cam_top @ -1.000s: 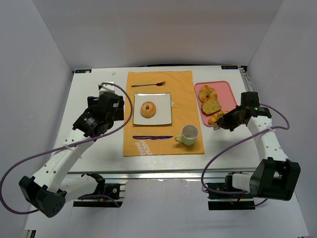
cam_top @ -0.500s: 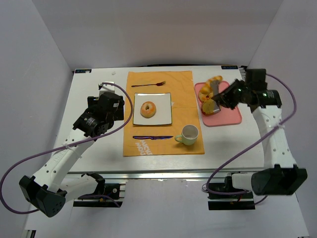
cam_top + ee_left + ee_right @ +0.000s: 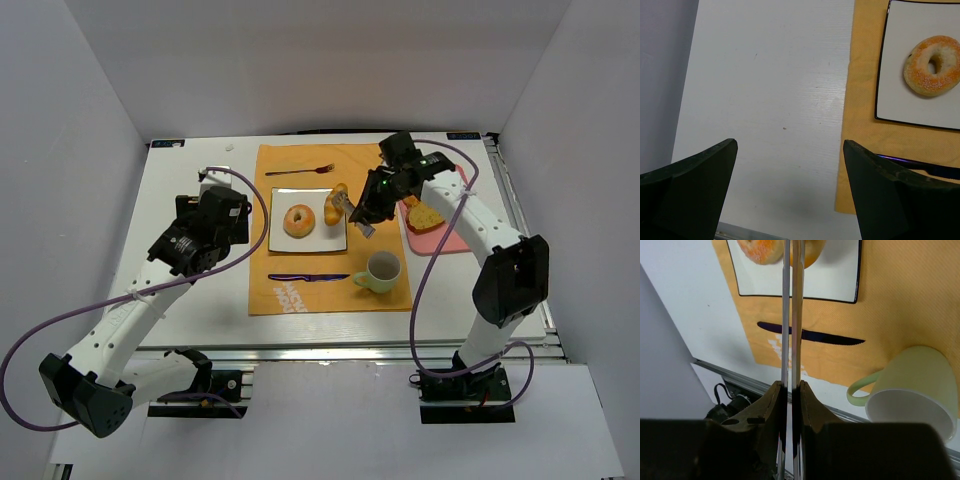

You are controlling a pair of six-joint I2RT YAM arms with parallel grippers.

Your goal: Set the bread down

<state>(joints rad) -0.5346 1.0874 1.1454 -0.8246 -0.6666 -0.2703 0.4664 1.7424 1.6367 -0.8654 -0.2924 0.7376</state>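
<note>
now the right gripper [image 3: 791,390] is squeezed tight on thin metal tongs [image 3: 797,315]. the tongs pinch the bread [image 3: 337,201] over the right edge of the white plate [image 3: 285,196]. 1 bagel [image 3: 298,220] lies on the plate. left of the plate, the left gripper [image 3: 790,170] hangs with fingers wide apart.
</note>
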